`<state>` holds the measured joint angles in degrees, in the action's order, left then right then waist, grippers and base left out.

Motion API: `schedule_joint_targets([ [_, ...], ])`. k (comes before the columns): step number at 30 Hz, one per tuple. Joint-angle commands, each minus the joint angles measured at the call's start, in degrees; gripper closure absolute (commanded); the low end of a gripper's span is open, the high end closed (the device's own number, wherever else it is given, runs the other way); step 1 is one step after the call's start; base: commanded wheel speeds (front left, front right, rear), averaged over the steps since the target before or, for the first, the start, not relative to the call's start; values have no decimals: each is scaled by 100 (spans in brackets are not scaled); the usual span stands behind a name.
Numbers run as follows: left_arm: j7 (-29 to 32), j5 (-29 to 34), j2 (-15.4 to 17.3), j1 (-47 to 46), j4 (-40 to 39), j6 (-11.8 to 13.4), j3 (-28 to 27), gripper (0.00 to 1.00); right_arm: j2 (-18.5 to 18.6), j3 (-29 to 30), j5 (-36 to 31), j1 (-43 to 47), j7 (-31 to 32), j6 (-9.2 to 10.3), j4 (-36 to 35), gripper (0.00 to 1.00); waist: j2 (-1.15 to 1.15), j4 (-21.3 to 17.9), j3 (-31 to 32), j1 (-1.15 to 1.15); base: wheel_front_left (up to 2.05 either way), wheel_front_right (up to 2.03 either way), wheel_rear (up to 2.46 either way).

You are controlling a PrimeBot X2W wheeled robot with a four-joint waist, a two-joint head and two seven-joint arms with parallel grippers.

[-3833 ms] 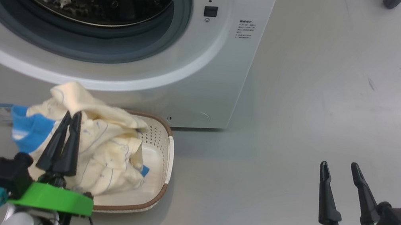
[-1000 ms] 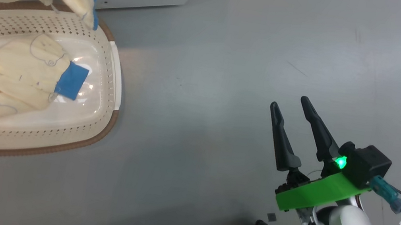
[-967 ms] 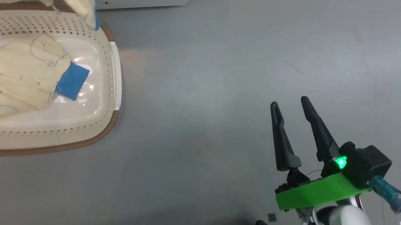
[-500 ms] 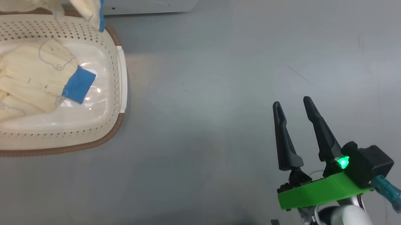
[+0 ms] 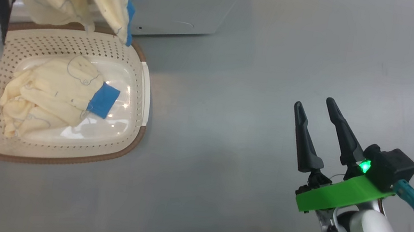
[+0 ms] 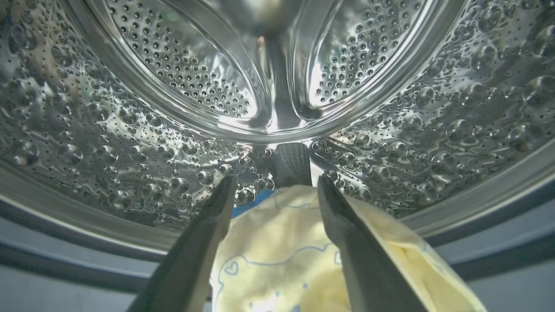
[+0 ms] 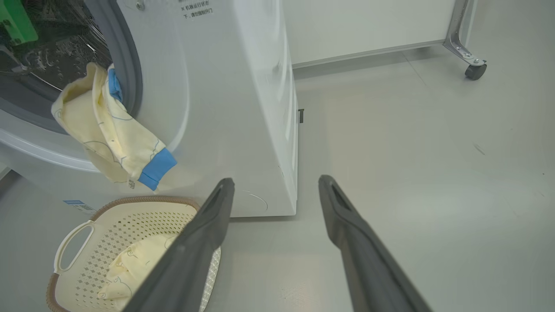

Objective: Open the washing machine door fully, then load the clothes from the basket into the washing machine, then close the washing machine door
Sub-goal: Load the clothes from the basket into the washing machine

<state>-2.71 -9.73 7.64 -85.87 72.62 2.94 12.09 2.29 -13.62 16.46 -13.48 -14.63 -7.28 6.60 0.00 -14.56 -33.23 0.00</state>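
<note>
Right wrist view first: the washing machine is seen standing on the grey floor, its mouth exposed so that loading can be done. In the left wrist view the dimpled steel drum is looked straight into, which puts the left gripper right at the opening, just where a drop would be wanted. Its fingers are spread well apart and nothing is pinched; a cream garment lies just below and between them. From the side, that garment is found draped over the lower lip of the opening, its blue-cuffed end dangling outside above the basket. So it is judged only half loaded: a push further in would be called for, or it could slide back out. The basket is set on the floor just before the machine, close under the opening, so that short lifts suffice. A second bundle of the clothes lies in it, blue patch showing. Out to the right, the right gripper is held low over bare floor, well apart from the basket, fingers parted and empty, apparently parked out of the way.
</note>
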Motion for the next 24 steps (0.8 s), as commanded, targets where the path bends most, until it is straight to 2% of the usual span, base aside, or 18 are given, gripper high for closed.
schedule_joint_targets([
  [1,-152,-58,137,12,-166,-27,-47,0,59,-31,-46,-63,-37,-21,-141,0,0,107,136,0,0,0,0],
  [15,-1025,-471,-28,1275,-283,-388,-200,0,59,264,-251,39,-37,-21,-112,0,0,479,711,0,0,0,0],
  [20,-1195,-700,-69,1959,-690,-581,-346,0,59,367,-369,107,-37,-21,-141,0,0,610,813,0,0,0,0],
  [24,-1224,-769,-36,2630,-1346,-670,-418,0,59,437,-452,145,-37,-21,-160,0,0,678,879,0,0,0,0],
])
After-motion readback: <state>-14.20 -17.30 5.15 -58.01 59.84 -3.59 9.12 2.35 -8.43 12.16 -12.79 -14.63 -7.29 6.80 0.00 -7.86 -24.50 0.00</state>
